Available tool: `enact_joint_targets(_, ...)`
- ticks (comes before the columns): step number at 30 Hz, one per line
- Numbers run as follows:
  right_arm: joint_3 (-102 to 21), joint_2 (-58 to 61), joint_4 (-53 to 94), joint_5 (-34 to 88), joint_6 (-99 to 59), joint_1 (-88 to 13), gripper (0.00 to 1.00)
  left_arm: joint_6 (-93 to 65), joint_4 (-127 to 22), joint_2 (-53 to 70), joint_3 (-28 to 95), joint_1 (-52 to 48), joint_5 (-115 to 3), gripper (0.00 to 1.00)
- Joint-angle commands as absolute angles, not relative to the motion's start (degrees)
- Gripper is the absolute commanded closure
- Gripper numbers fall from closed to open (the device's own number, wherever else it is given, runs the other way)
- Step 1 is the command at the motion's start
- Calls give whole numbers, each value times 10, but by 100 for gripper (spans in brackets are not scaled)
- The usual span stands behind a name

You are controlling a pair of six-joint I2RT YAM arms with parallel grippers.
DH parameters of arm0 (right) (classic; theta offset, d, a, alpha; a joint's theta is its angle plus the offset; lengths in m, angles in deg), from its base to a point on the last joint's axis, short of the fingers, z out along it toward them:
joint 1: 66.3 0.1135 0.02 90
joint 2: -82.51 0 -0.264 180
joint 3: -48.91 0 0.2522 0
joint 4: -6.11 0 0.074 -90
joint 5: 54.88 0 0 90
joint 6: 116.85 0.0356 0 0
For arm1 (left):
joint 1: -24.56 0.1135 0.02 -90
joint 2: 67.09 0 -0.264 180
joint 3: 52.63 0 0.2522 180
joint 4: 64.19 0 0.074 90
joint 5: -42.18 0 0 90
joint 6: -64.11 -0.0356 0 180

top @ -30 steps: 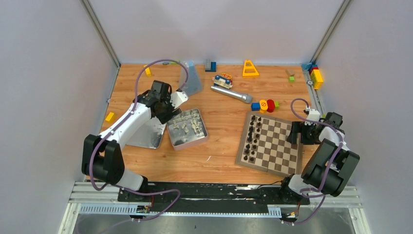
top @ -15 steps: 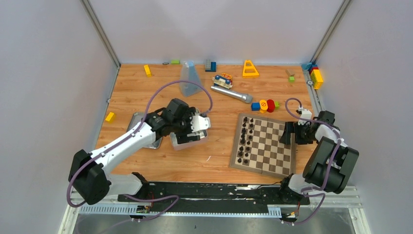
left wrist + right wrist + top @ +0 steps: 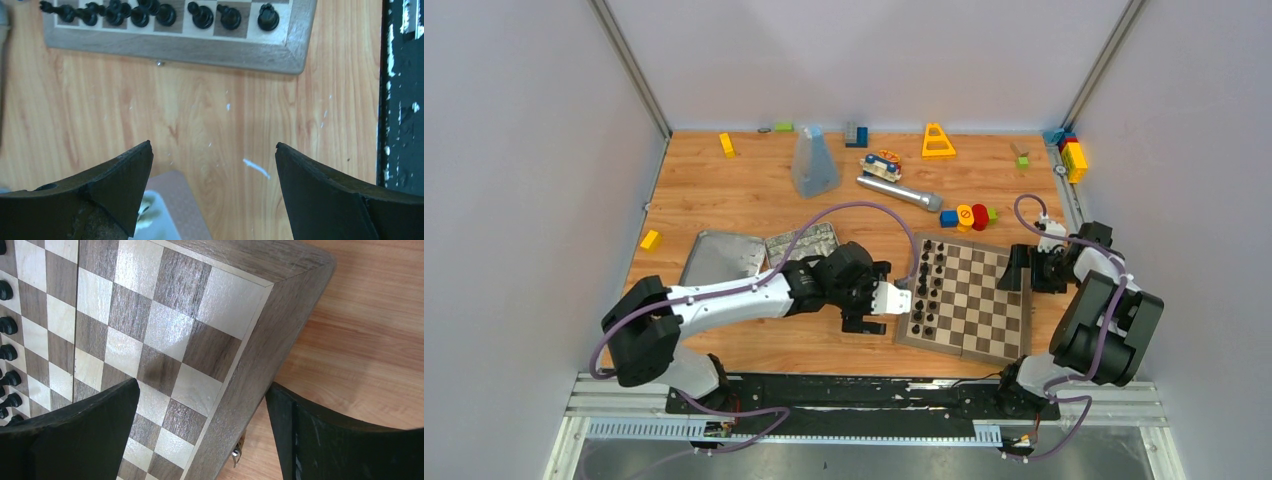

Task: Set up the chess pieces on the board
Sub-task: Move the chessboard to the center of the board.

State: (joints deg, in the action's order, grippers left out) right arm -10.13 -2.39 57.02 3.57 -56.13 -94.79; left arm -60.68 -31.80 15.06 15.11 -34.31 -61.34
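Beside the board [image 3: 992, 300], on either edge, both claws stand released. The left gripper [image 3: 212, 150] hangs empty over bare table, and the right gripper [image 3: 202, 387] straddles a wooden corner without clamping it. Black men [image 3: 929, 285] fill the left files. The white pieces [image 3: 809, 243], tiny cream figurines, lie in the shiny tin [image 3: 770, 243], jumbled close together. I judge the white side not yet begun: next comes a fine pinch on one small, smooth, tippy piece.

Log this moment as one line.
left tool open, empty, left of board | right tool open at board edge | white pieces in tin
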Motion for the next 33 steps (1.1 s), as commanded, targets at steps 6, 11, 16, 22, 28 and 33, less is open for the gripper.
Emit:
enact_joint_targets(6, -110, -35, 591, 13, -554, -934, 1, -518, -459, 226, 142, -380, -637, 0)
enact_joint_targets(11, -109, -40, 593, 16, -555, -907, 1, -516, -460, 232, 135, -382, -613, 0)
enact_joint_targets(16, -116, -52, 593, 15, -552, -883, 1, -549, -417, 201, 125, -382, -565, 0)
enact_joint_targets(22, -139, -75, 586, 23, -534, -842, 2, -585, -339, 132, 107, -365, -454, 0)
enact_joint_targets(28, -160, -96, 576, 33, -514, -801, 3, -600, -232, 80, 116, -280, -438, 1)
enact_joint_targets(33, -166, -105, 566, 63, -503, -790, 1, -621, -163, 81, 139, -227, -461, 3)
